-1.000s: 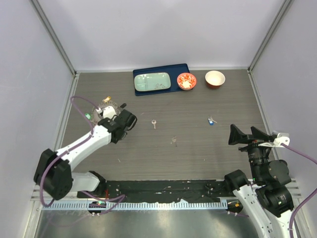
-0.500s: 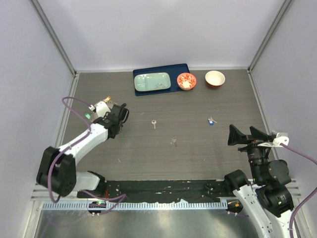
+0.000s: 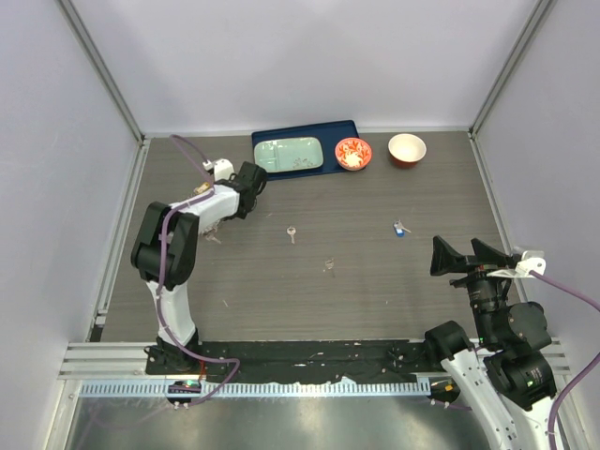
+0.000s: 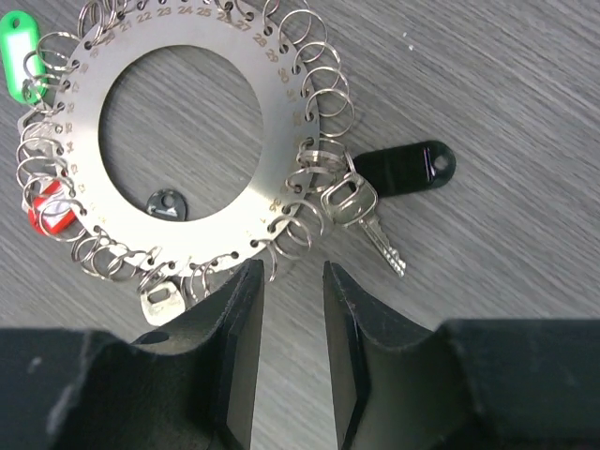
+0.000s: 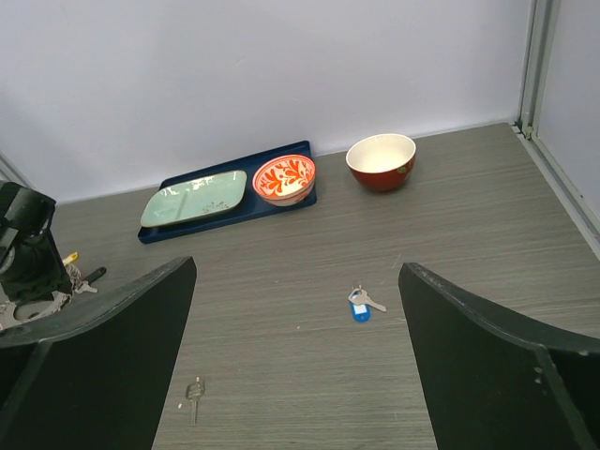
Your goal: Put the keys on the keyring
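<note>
Some keys are on, 3 are not yet

On the left, the keyring (image 4: 286, 141) lies flat on the surface (image 3: 375, 309). It has a green tag (image 4: 19, 52), a red tag (image 4: 47, 211) and a black tag (image 4: 408, 169) with a hooked key (image 4: 361, 211). The left end effector (image 4: 291, 281) hangs by its rim, open just a crack and holding nothing. In the middle lie a far loose key (image 3: 292, 233) and a near loose key (image 3: 329, 267), then a blue key (image 5: 359, 305). The right end effector (image 5: 295, 281) is wide open and empty. I think those 3 are left.
</note>
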Robot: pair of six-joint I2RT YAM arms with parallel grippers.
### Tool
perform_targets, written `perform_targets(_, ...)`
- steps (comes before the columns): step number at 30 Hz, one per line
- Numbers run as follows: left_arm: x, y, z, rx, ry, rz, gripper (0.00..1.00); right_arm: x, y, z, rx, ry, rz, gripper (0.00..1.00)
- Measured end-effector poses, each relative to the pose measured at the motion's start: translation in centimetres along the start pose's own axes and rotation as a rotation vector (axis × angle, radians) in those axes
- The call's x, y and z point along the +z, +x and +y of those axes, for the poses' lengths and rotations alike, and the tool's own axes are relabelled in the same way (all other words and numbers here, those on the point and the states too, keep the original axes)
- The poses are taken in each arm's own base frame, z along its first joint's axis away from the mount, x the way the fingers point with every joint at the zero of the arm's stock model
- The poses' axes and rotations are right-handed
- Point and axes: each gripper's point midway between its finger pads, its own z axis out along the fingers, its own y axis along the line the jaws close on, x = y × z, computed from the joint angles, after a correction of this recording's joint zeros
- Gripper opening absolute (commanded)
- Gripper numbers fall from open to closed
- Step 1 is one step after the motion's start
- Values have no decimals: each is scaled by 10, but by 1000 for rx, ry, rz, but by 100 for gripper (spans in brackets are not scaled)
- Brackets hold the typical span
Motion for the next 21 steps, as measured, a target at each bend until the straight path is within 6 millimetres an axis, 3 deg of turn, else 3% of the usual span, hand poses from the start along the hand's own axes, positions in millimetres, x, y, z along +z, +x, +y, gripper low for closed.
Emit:
perform_targets(13, 26, 17, 13, 80, -101, 61, 32, 0, 0, 1, -3, -5, 1, 97)
perform_targets(21, 30, 17, 17, 68, -112, 70, 13, 0, 0, 1, -4, -5, 1, 97)
